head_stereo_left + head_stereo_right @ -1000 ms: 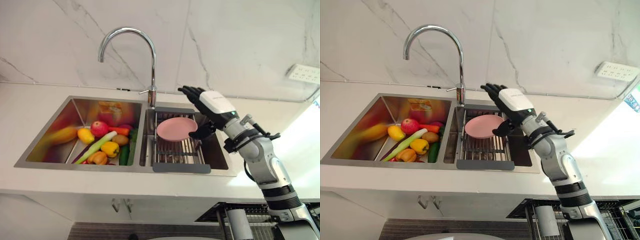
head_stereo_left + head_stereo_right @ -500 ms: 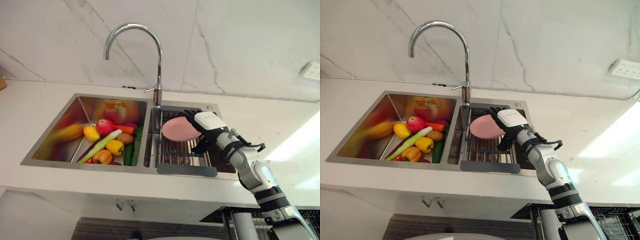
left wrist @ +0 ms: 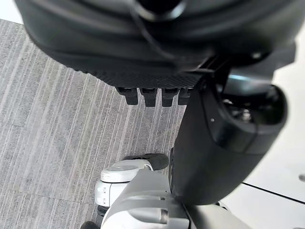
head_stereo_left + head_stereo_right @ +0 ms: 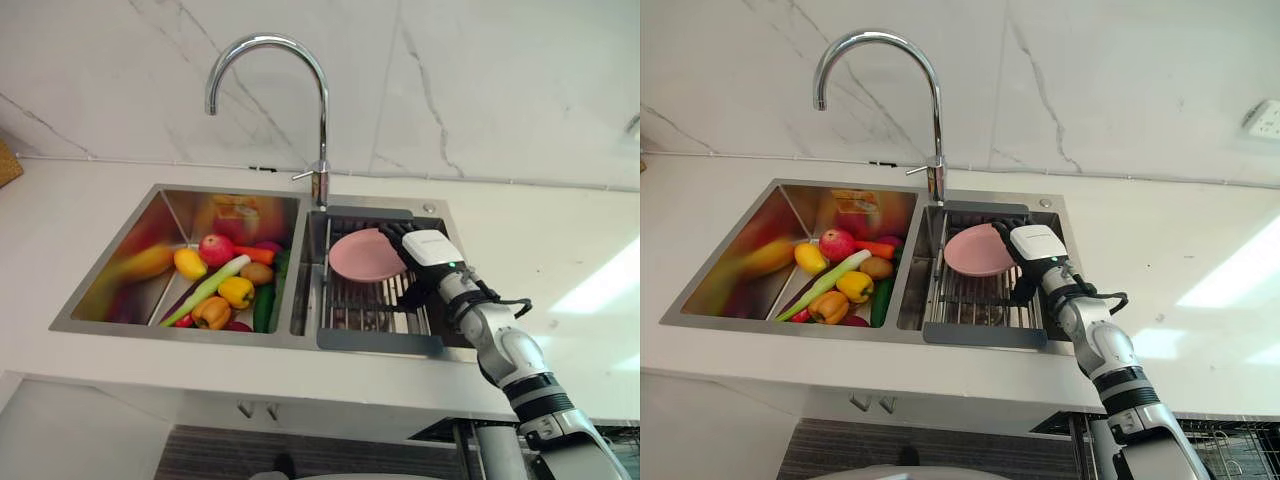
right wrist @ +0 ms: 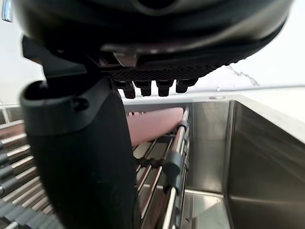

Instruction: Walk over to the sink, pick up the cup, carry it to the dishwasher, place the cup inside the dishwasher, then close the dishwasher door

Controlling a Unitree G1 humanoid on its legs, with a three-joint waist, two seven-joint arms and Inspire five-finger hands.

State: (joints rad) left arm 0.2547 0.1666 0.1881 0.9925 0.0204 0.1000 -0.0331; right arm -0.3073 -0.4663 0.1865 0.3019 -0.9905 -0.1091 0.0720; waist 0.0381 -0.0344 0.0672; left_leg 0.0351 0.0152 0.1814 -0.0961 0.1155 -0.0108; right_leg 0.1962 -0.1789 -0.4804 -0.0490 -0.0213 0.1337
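Task item reading as pink dish [image 4: 365,255], shallow, more plate than cup. It is resting on drain rack [image 4: 372,305] in right basin of sink [image 4: 180,330]. Judging it light, rigid and smooth, likely slippery if wet. Best hold: right rim, thumb under, fingers over.

My right hand [image 4: 430,250] is hovering just beside dish's right edge, fingers straight, grasping nothing; contact unclear. Left hand [image 3: 157,71] is hanging over floor, relaxed, empty.

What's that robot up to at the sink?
The robot's right hand is low in the sink's right basin, fingers open, beside a pink dish resting on the metal rack. It grips nothing. The left basin holds fruit and vegetables. The left hand hangs idle above the floor.
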